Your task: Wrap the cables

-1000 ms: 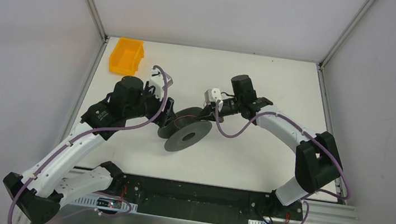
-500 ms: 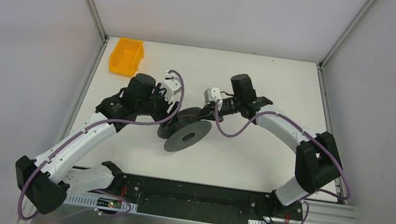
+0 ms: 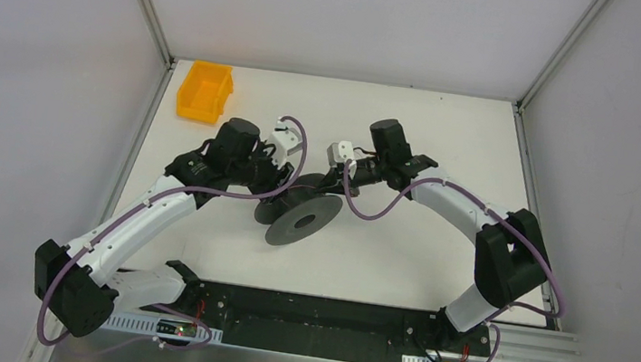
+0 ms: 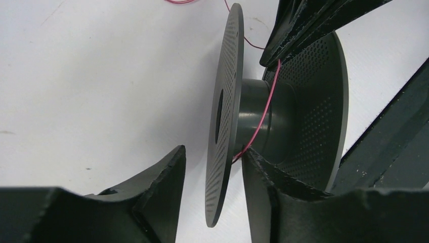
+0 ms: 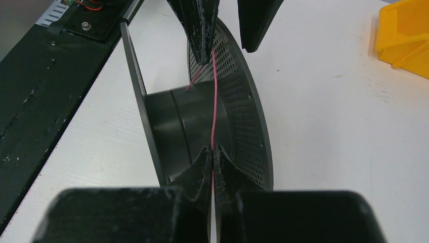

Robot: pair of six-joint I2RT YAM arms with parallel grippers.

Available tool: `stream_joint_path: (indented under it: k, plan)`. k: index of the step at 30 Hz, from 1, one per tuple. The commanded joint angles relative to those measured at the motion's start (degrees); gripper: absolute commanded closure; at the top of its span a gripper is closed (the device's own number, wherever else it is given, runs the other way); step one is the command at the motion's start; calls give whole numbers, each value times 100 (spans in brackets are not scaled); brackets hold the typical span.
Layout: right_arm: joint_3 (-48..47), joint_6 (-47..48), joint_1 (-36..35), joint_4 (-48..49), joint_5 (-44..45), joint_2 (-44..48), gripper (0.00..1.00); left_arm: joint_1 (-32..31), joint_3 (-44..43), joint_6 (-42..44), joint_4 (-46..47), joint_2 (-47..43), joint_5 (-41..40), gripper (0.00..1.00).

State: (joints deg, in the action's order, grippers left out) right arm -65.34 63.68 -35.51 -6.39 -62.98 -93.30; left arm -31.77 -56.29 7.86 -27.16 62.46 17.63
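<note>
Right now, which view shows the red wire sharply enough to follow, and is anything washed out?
Left wrist: red wire crisp against the dark spool, table bright, not blown out. Right wrist: wire equally sharp over the hub, no glare. Top external: evenly lit, but the wire is just a thin line over the spool.

Left gripper (image 4: 212, 156) swings further in toward spool flange (image 4: 226, 91); jaws narrow, flange between them, untouched.
</note>
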Motion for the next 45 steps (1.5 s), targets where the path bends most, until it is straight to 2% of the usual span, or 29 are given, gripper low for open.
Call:
stream_joint_path:
  k: [1,8,13,18,23,31,32,38,45]
  plan:
    - [-176,154,-42,-10,-124,6,100,48,4,181,184,14,7,58]
    - [-196,152,-63,-66,-126,-20,100,48,7,205,182,129,-19,63]
    - [-261,126,-77,-140,-115,-61,100,48,-37,233,184,230,161,54]
    - [-267,109,-72,-143,-82,-59,100,46,-36,269,191,284,267,55]
    - [-251,95,-79,-143,-69,-69,100,48,-8,312,189,262,182,67]
    - [-213,75,-81,-151,9,-24,100,48,36,387,167,297,8,100]
    - [-208,62,-85,-152,11,0,99,48,39,394,167,291,20,100]
    - [-215,-303,-77,-159,22,317,74,48,102,495,137,148,74,100]
    - [115,-1292,51,357,350,1045,68,142,99,299,-68,-318,21,100]
